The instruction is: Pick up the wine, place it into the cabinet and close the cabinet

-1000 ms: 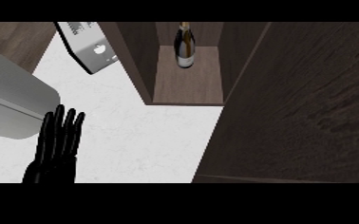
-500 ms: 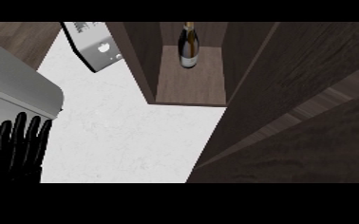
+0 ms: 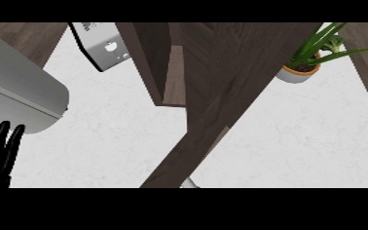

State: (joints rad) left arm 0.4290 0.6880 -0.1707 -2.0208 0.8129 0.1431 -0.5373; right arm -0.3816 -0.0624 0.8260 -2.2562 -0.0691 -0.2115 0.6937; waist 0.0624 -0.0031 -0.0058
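Head view is taken up largely by the cabinet [image 3: 147,58], whose dark door [image 3: 230,87] is set across its opening, so only a narrow strip of the inside is seen. The wine is hidden from sight. Far left of the cabinet, the left hand [image 3: 7,148] is held up, fingers straight and apart, nothing grasped. Right of the cabinet, a potted plant [image 3: 305,61] is seen on the white counter [image 3: 287,141].

Only the left hand [image 3: 6,156] shows, at the near left edge. It is black all over, with long, slender fingers ending in rounded tips.
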